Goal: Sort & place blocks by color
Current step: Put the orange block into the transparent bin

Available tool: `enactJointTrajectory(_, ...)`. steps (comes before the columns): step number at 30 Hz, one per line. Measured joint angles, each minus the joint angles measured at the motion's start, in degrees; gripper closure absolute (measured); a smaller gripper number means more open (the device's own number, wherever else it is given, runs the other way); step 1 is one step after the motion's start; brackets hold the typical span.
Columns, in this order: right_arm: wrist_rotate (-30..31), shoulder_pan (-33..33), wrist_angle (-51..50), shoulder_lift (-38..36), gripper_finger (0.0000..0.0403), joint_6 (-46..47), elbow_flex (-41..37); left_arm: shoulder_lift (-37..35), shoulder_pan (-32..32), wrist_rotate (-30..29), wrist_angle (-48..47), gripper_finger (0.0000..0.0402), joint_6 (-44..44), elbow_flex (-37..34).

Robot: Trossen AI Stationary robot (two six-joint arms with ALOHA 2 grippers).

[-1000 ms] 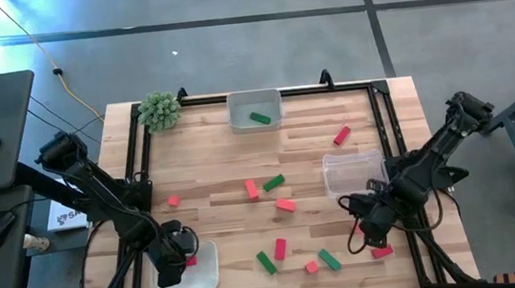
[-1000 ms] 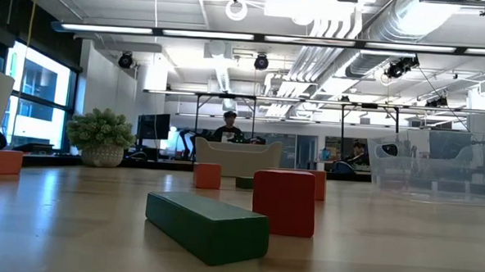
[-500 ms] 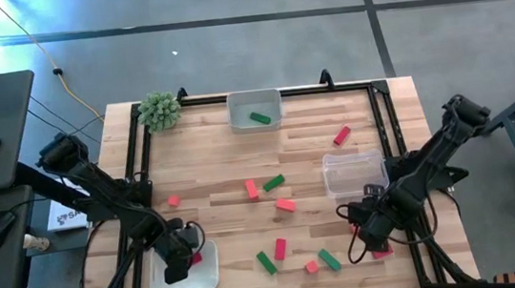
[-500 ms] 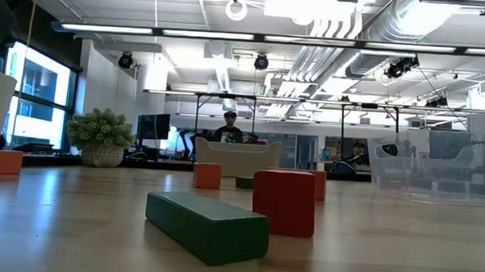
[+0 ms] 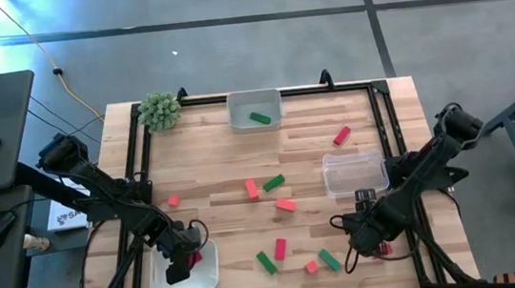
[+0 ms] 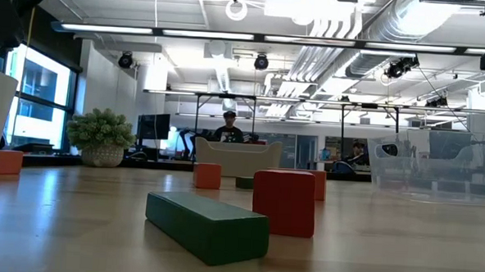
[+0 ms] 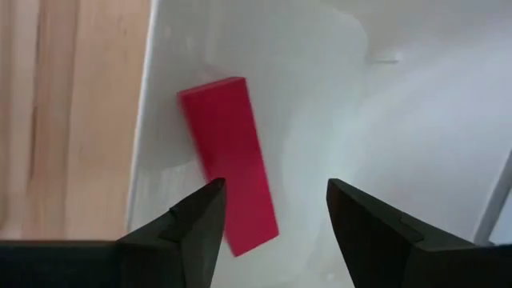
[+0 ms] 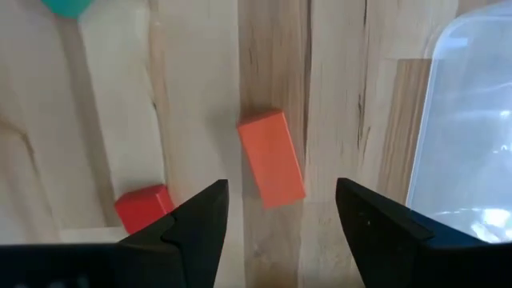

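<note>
Red, orange-coral and green blocks lie scattered on the wooden table (image 5: 239,146). My left gripper (image 5: 181,256) hangs open over the white tray (image 5: 171,282) at the near left. In the left wrist view one red block (image 7: 228,180) lies flat on the tray floor (image 7: 416,120), ahead of the open fingers and mostly beside the one finger (image 7: 192,228). My right gripper (image 5: 361,234) is open at the near right, close to a red block (image 5: 382,252). Its wrist view shows an orange block (image 8: 272,158) and a red block (image 8: 142,206) on the wood ahead of the gripper (image 8: 276,220).
A second white tray (image 5: 255,111) at the far edge holds a green block (image 5: 261,118). A clear tray (image 5: 354,172) stands on the right. A spiky green plant ball (image 5: 159,109) sits at the far left corner. A black frame (image 5: 135,166) rims the table. Loose blocks (image 5: 274,182) fill the middle.
My left gripper has turned a little over the near-left tray; the red block lies in the tray. My right arm has come down slightly toward the table. The loose blocks have kept their places.
</note>
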Motion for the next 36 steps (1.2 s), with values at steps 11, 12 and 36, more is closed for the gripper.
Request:
enactJointTrajectory(11, -0.34, -0.01, 1.69, 5.91, 0.0181, -3.61, 0.0, -0.01, -0.02, -0.72, -0.58, 0.0197, 0.47, 3.93)
enactJointTrajectory(12, -0.37, -0.01, 1.96, 6.29, 0.0181, -4.36, 0.0, -0.01, -0.02, -1.15, -0.66, 0.0197, 0.51, 4.51)
enactJointTrajectory(36, -1.19, -0.05, 5.29, 8.06, 0.0181, -9.88, -4.67, -0.03, 2.42, -14.66, -12.72, 0.0198, 8.67, 19.67)
